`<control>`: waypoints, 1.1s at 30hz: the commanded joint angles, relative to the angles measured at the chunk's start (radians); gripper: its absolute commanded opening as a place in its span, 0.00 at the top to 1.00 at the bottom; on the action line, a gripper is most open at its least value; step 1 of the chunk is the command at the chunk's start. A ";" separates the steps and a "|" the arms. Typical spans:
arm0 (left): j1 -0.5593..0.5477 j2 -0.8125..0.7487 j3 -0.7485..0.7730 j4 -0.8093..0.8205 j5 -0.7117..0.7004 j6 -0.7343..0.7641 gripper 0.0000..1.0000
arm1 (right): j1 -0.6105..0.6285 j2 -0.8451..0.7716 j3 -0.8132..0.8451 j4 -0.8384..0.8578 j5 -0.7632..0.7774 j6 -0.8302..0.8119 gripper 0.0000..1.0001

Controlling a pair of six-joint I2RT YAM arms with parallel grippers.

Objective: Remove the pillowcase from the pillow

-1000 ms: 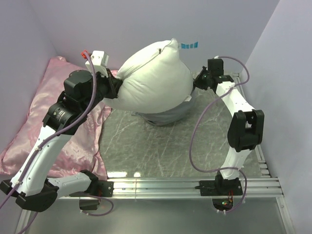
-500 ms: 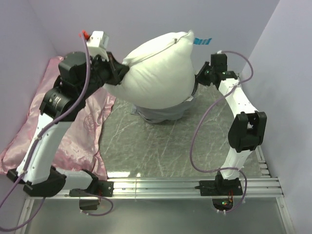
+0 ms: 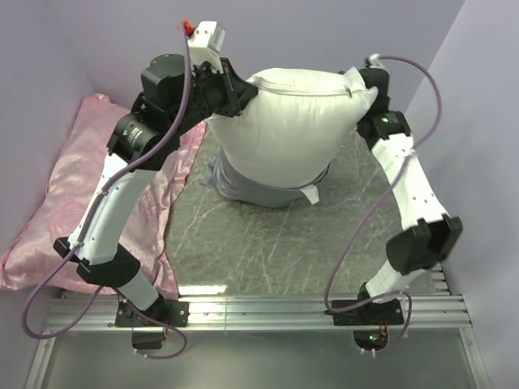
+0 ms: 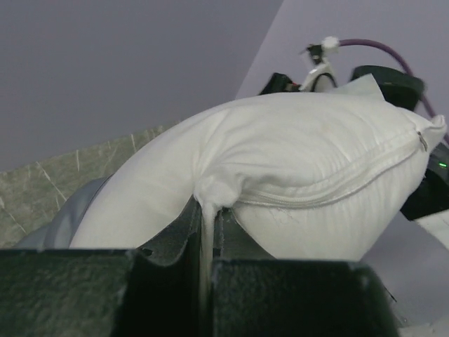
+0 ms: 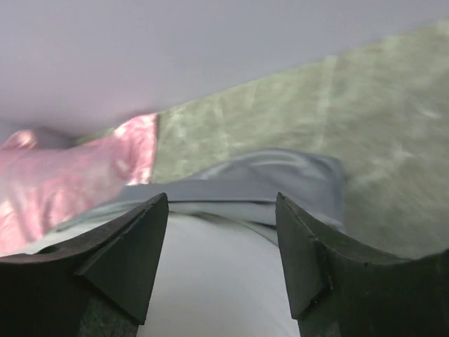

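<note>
The pillow (image 3: pixel 296 121) is held raised above the far middle of the bench (image 3: pixel 268 243), toward 12 o'clock in the overhead view, with its long zip seam facing up. Its corner at 10 o'clock is pinched by the left claw (image 4: pixel 208 210), whose jaws are closed tight on a fold of the white fabric. The right claw (image 5: pixel 222 200) is seen at the pillow's 2 o'clock corner; its jaws are spread wide apart, and only the white surface is seen below the gap, with nothing pinched between them. The pillowcase (image 3: pixel 243 185) is bunched around the pillow's lower end, at 6 o'clock, where the grey fabric is gathered in folds and rests on the bench. Most of the white pillow is exposed above it. A pink rose-patterned pillow (image 3: pixel 73 203) is laid along the bench's 9 o'clock side, just beside the grey folds.
</note>
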 commanded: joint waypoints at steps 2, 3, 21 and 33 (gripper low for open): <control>0.021 0.047 -0.067 0.099 -0.077 -0.042 1.00 | -0.029 -0.251 -0.037 0.066 0.132 0.018 0.27; 0.022 0.063 -0.072 0.107 -0.080 -0.047 1.00 | -0.029 -0.273 -0.030 0.063 0.139 0.017 0.26; 0.124 0.123 -0.141 0.193 -0.014 -0.180 1.00 | 0.042 -0.583 -0.230 0.169 -0.085 -0.011 0.16; 0.067 0.102 -0.276 0.297 0.260 -0.137 1.00 | 0.305 -0.408 -0.241 0.233 0.138 0.000 0.14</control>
